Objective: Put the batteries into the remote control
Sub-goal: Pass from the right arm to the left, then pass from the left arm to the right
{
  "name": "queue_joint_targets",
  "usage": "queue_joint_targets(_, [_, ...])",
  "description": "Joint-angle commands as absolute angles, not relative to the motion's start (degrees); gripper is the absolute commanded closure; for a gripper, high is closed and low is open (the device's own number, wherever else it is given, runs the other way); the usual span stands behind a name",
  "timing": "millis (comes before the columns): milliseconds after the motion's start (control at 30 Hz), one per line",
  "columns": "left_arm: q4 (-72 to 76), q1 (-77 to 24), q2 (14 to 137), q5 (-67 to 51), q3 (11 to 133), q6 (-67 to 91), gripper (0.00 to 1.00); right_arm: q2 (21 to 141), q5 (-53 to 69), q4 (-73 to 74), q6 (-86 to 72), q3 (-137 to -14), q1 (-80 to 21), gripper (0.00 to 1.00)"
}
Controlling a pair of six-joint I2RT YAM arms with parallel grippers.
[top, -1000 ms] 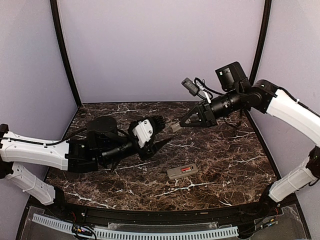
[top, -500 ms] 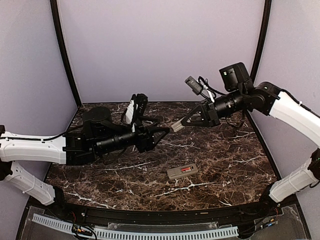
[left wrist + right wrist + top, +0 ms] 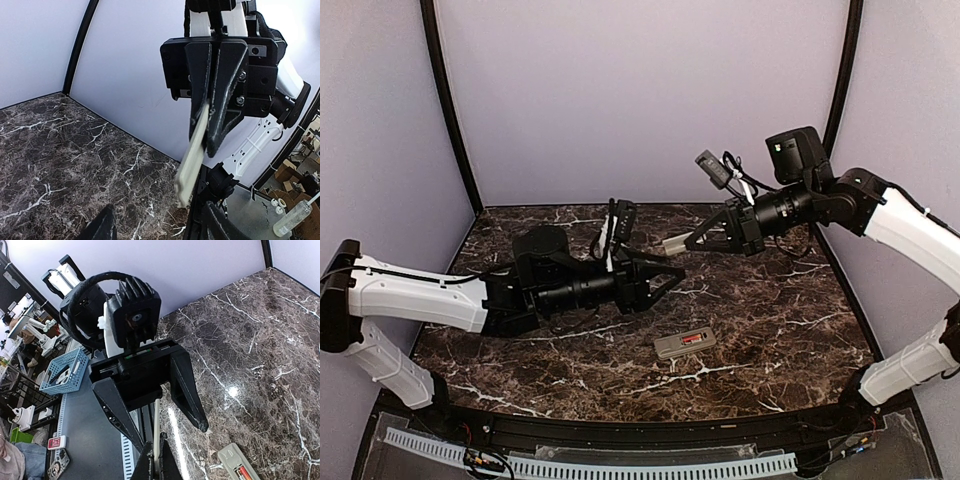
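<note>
The remote control [image 3: 684, 344] lies grey back up on the marble table, with red batteries [image 3: 692, 340] in its open recess. It also shows at the bottom right of the right wrist view [image 3: 235, 462], with the batteries [image 3: 245, 474] just visible. My right gripper [image 3: 693, 242] is raised above the table and shut on a thin pale flat cover [image 3: 675, 243]. In its own view the cover [image 3: 159, 437] is edge-on. My left gripper [image 3: 670, 281] is open and empty, pointing at the cover from just below and left. In the left wrist view the cover [image 3: 192, 155] hangs just ahead of the left gripper [image 3: 160, 231].
The dark marble table [image 3: 770, 320] is enclosed by pale purple walls. A black rail and a white slotted strip [image 3: 620, 465] run along the near edge. A blue basket [image 3: 62, 372] sits beyond the table.
My left arm has reached right toward the right gripper and its wrist has rolled over. My right gripper has stayed almost still with the cover. The remote has not moved.
</note>
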State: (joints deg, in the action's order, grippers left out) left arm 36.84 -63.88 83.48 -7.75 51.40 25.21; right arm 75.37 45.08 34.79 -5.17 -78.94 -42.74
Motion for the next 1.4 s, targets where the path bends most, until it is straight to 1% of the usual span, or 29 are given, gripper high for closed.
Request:
queue_joint_targets(0, [37.23,-63.91,79.87,-6.56,51.69,18.20,0.42,75.52,46.43,35.37,-3.23,-79.25,-42.32,1.00])
queue_joint_targets(67, [36.16,-63.79,78.94,-5.09,51.98,15.13,0.42,75.69,47.26,36.56,-1.89,-79.47,-42.36,1.00])
queue_joint_targets(133, [35.06,-63.66,78.93,-5.05,52.99,13.60,0.45,75.79,47.83,37.39,-1.00,-79.46,-42.31,1.00])
queue_joint_targets(200, [34.16,-63.65,79.44,-5.40,53.85,13.09,0.52,75.67,48.36,37.78,-0.40,-79.45,-42.36,1.00])
queue_joint_targets(300, [35.09,-63.63,80.04,-6.31,53.77,13.60,0.58,75.45,48.65,37.80,-0.35,-79.37,-42.32,1.00])
queue_joint_targets(367, [35.08,-63.63,80.53,-6.74,54.13,13.93,0.65,75.51,48.77,37.90,-0.35,-79.37,-42.35,1.00])
queue_joint_targets(400, [34.90,-63.68,80.61,-6.84,54.49,14.08,0.71,75.58,48.90,37.94,-0.35,-79.30,-42.36,1.00])
queue_joint_targets(433, [34.85,-63.64,80.75,-7.36,54.73,14.27,0.73,75.61,48.95,37.89,-0.35,-79.28,-42.36,1.00])
queue_joint_targets(467, [34.84,-63.68,80.76,-7.63,54.83,14.34,0.79,75.60,48.97,37.89,-0.35,-79.23,-42.36,1.00])
queue_joint_targets(500, [34.73,-63.65,80.94,-8.32,55.04,14.40,0.82,75.47,48.96,37.61,-0.35,-79.07,-42.36,1.00])
queue_joint_targets(600, [33.48,-63.66,80.92,-9.22,55.57,14.46,0.98,75.19,48.93,36.59,-0.50,-78.51,-42.32,1.00])
queue_joint_targets(633, [33.31,-63.68,80.65,-9.25,55.55,14.57,0.99,75.18,48.89,36.43,-0.46,-78.61,-42.36,1.00])
queue_joint_targets(667, [33.11,-63.66,80.49,-9.11,55.46,15.07,1.00,75.21,48.18,36.44,-0.36,-78.72,-42.35,0.98])
queue_joint_targets(700, [33.04,-63.64,80.20,-8.76,55.24,15.40,1.00,75.12,47.02,36.51,-0.35,-78.82,-42.36,0.88])
queue_joint_targets(767, [32.67,-63.66,80.01,-7.77,54.82,17.25,1.00,74.41,43.10,36.75,1.43,-78.97,-42.35,0.53])
queue_joint_targets(833, [32.00,-63.69,80.16,-6.86,54.48,20.25,1.00,72.95,39.54,36.83,4.73,-78.65,-42.36,0.29])
queue_joint_targets(867, [31.44,-63.71,80.42,-6.57,54.40,22.29,1.00,71.88,38.04,36.60,6.55,-78.40,-42.36,0.07])
queue_joint_targets(900, [31.02,-63.67,80.55,-6.54,54.31,23.36,1.00,70.78,35.87,35.91,8.29,-77.83,-42.36,0.02])
queue_joint_targets(967, [29.79,-63.69,81.12,-6.32,54.13,25.93,1.00,67.90,31.30,32.92,11.53,-75.69,-42.32,0.01])
queue_joint_targets(1033, [28.86,-63.68,81.69,-5.18,53.89,27.34,1.00,64.93,29.53,28.57,16.89,-72.78,-42.29,0.01])
queue_joint_targets(1133, [24.17,-63.64,83.54,-1.53,55.54,27.32,1.00,60.27,29.55,19.61,24.36,-67.30,-42.40,0.01])
queue_joint_targets(1233, [17.46,-63.63,85.75,1.52,59.60,27.09,1.00,58.32,31.70,16.21,38.77,-63.53,-42.99,0.01])
queue_joint_targets(1300, [17.11,-63.63,86.82,0.71,60.46,27.53,1.00,59.05,24.18,13.69,46.64,-61.34,-45.37,0.03])
queue_joint_targets(1367, [18.41,-63.63,87.20,-1.65,60.29,29.06,1.00,60.11,20.26,14.40,53.81,-60.35,-47.34,0.04])
